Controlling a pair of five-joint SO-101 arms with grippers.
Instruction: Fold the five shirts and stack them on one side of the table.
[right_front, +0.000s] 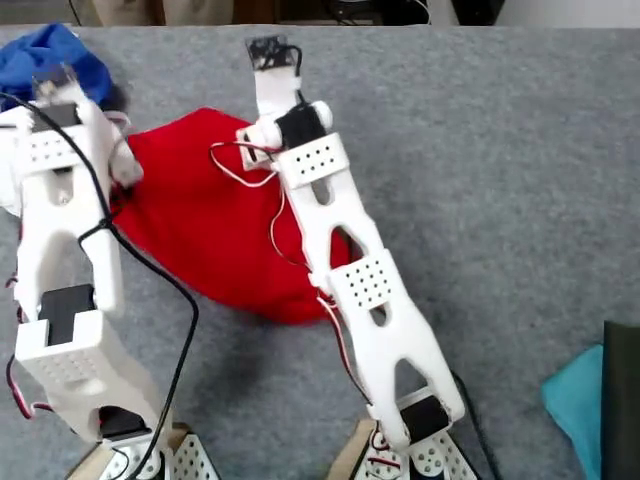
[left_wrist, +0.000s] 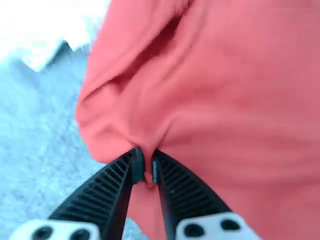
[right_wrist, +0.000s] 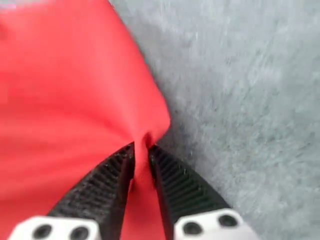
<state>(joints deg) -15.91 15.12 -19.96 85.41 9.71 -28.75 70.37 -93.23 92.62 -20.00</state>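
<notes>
Both arms are on the red shirt (right_front: 200, 230), which lies left of centre on the grey table (right_front: 500, 180). For a clean fold, I'd lift both edges level and carry them over together so the hem lands straight. Left gripper (left_wrist: 144, 167) is almost closed, nipping a pucker of cloth; right gripper (right_wrist: 141, 155) likewise pinches the shirt's edge.

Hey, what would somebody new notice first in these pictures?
The bright red shirt spread on the grey table, left of centre in the high view, grabs the eye. The left gripper and the right gripper each pinch its cloth. A blue shirt lies bunched at the far left corner.
</notes>
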